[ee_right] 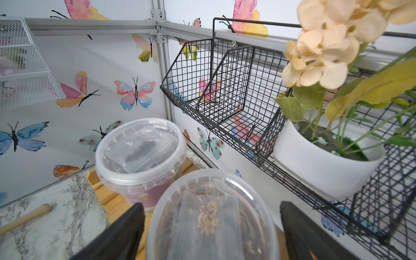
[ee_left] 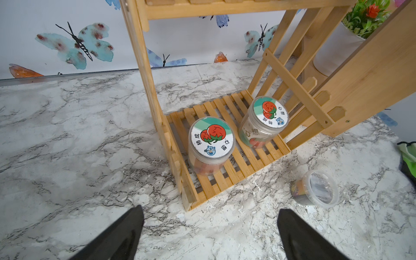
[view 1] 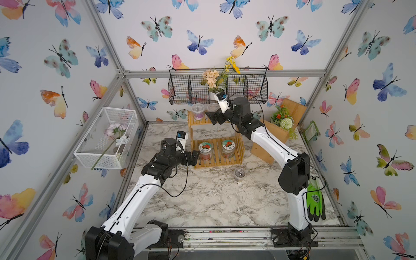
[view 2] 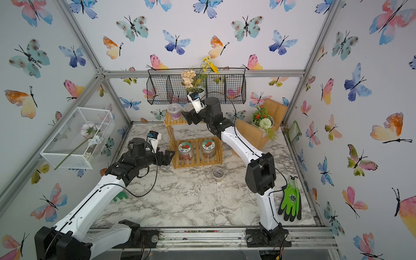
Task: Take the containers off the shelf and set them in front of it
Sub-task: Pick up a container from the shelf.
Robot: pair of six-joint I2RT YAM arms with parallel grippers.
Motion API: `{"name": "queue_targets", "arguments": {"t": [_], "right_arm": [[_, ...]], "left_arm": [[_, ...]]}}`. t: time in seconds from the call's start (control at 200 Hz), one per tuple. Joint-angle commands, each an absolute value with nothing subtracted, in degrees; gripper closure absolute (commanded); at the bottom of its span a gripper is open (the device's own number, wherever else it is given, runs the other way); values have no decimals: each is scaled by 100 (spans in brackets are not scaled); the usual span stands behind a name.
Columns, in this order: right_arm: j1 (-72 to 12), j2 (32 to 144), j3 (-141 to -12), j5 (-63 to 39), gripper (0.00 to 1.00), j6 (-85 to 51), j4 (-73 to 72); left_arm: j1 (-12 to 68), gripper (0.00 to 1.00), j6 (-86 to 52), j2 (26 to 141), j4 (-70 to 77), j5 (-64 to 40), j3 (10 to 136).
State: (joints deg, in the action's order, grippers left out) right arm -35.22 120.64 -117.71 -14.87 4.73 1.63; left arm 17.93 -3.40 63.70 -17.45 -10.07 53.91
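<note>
Me: Nearest my right wrist camera is a clear cup (ee_right: 211, 216), upright on the upper tier of the shelf (view 1: 217, 155), sitting between the right fingers (ee_right: 117, 236). They're spread wide, one on either side of its lid, and I can't make out any contact.

Spotter: Where's everything else?

Me: A purple-labelled cup (ee_right: 139, 153) stands just beyond it on the same tier. On the lower tier are the nearer jar (ee_left: 211, 144) and a second jar (ee_left: 267, 119). A third cup (ee_left: 319, 191) is already on the table (view 1: 213, 202) in front of the shelf.

Spotter: Left arm?

Me: The left fingers (ee_left: 119, 236) are open and empty, low at the shelf's front corner. The nearer jar is ahead of them, past the side post (ee_left: 147, 76).

Spotter: Room to work?

Me: It's tight above the shelf. The black wire basket (ee_right: 225, 90) and its white pot (ee_right: 315, 166) hang just over the upper tier. I'd judge the cup should be drawn forward rather than lifted high. In front of the shelf the table is broad, with only that third cup on it.
</note>
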Motion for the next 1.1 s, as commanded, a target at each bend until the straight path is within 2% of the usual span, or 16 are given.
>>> {"name": "queue_targets", "arguments": {"t": [0.0,0.205,0.466,1.091], "right_arm": [[-3533,12215,-11937,-1637,11,369,84],[-3533,12201,-11903,-1729,24,319,27],[-3533,12051,-11582,-1672,34,274,-184],[-3539,11190,-10745,-1629,41,231,-630]], "left_arm": [[1732,1,-264,6361,-1775,-1207,5464],[1698,1,-264,6349,-1751,-1224,5450],[1660,1,-270,6319,-1723,-1242,5390],[1617,1,-272,6293,-1701,-1323,5375]]}}
